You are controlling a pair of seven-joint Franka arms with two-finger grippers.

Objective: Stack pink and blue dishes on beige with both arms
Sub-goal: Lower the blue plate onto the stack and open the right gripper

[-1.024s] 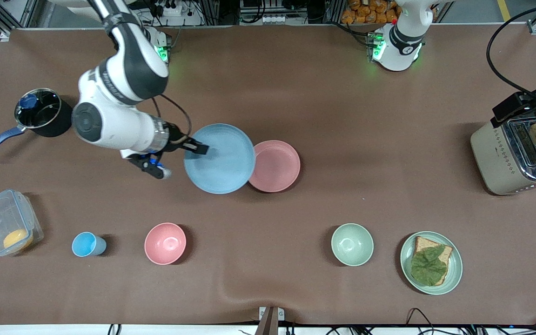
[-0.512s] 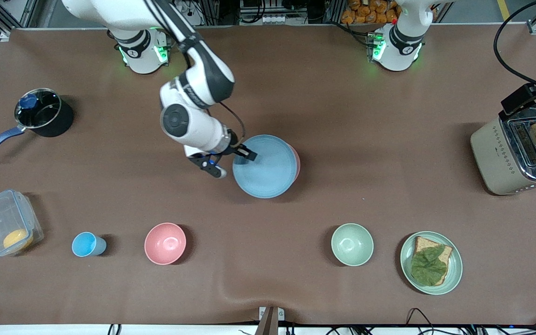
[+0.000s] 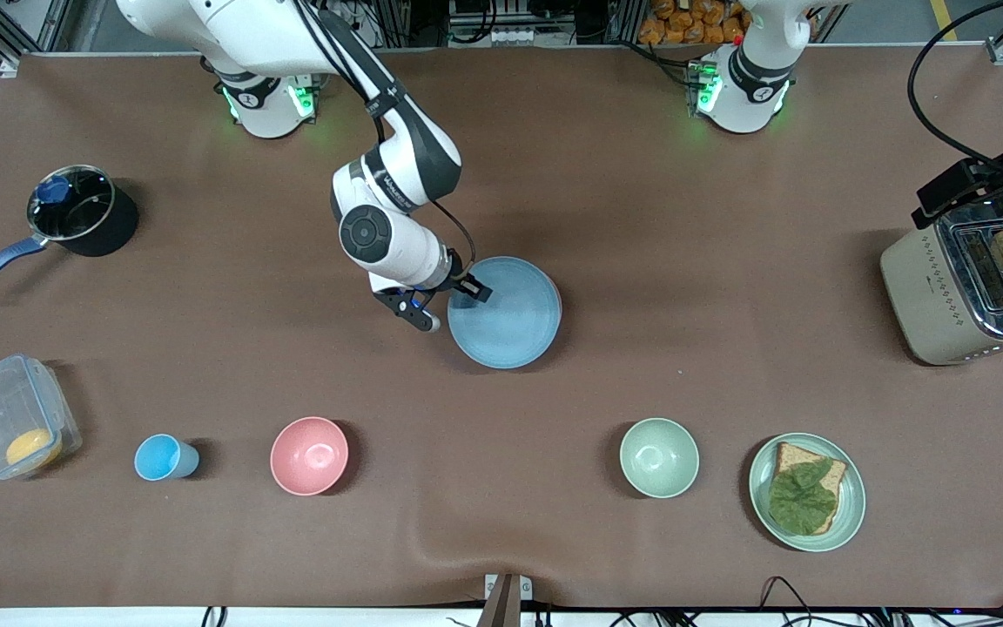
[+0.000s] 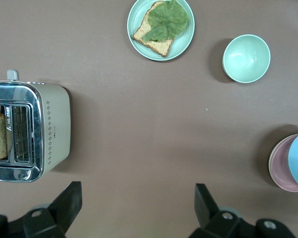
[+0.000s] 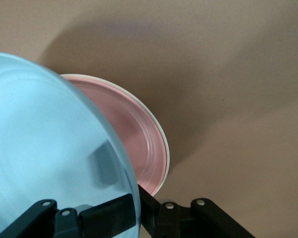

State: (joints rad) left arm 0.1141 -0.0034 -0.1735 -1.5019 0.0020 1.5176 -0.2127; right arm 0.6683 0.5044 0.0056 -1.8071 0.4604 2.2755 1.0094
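My right gripper is shut on the rim of the light blue plate, one finger on top and one beneath. The blue plate is tilted over the pale pink plate and covers nearly all of it in the front view. Under the pink plate only the cream rim of the beige plate shows. The stack lies mid-table. My left gripper waits open and empty, high over the table beside the toaster.
A toaster with bread stands at the left arm's end. Nearer the front camera stand a green plate with bread and a leaf, a green bowl, a pink bowl, a blue cup and a clear container. A pot sits at the right arm's end.
The right arm carried the blue plate toward the left arm's end, from beside the pink plate to over it, and lowered it. The left gripper shifted slightly.
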